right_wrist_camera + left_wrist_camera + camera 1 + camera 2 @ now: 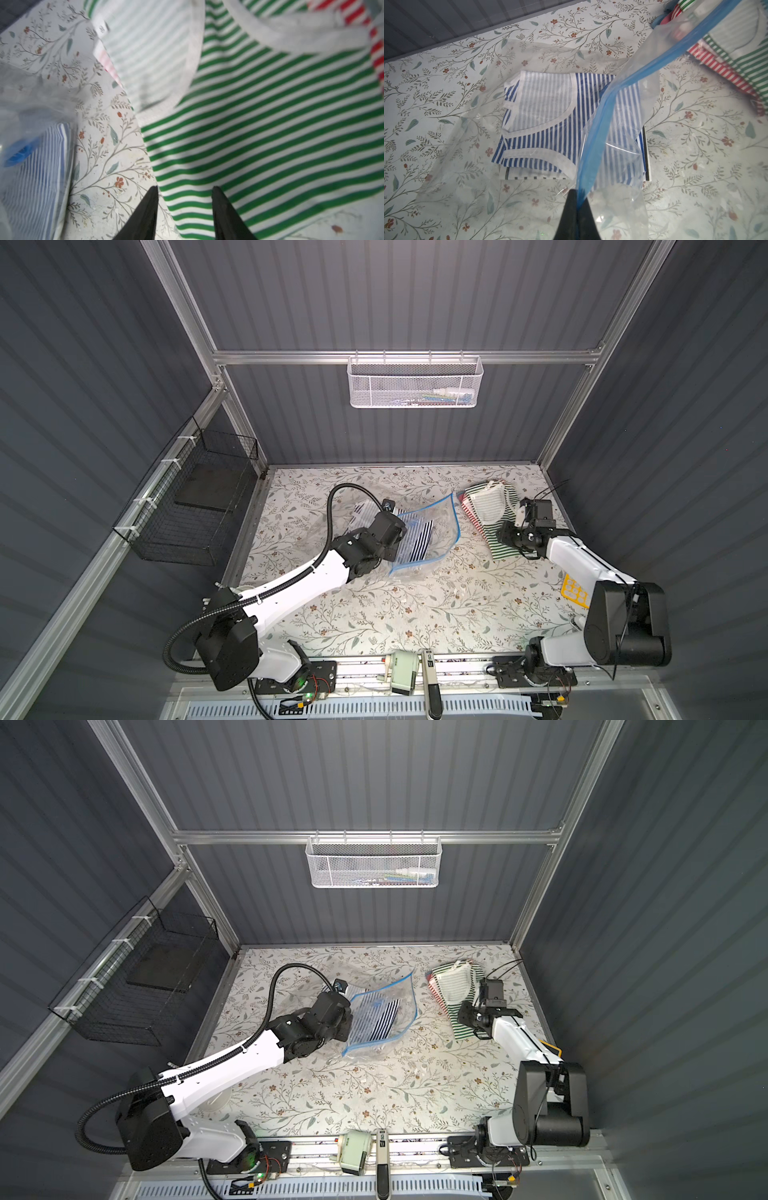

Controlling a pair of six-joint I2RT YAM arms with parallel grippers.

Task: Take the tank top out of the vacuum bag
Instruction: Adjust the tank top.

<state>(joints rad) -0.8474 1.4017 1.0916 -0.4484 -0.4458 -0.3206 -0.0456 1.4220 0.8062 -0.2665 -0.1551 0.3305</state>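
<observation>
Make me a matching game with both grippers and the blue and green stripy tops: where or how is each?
1 left gripper
2 right gripper
3 blue-striped tank top
4 green-striped top

A lying uncovered on the table
B shut on the blue zip strip of the vacuum bag
C inside the vacuum bag
D open, holding nothing

Pairs: 1-B, 2-D, 3-C, 4-A

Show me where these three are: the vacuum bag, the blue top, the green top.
vacuum bag [593,145], left wrist view, on its blue zip strip.
blue top [546,116], left wrist view, on its striped front, under clear plastic.
green top [270,124], right wrist view, on its striped body.
</observation>
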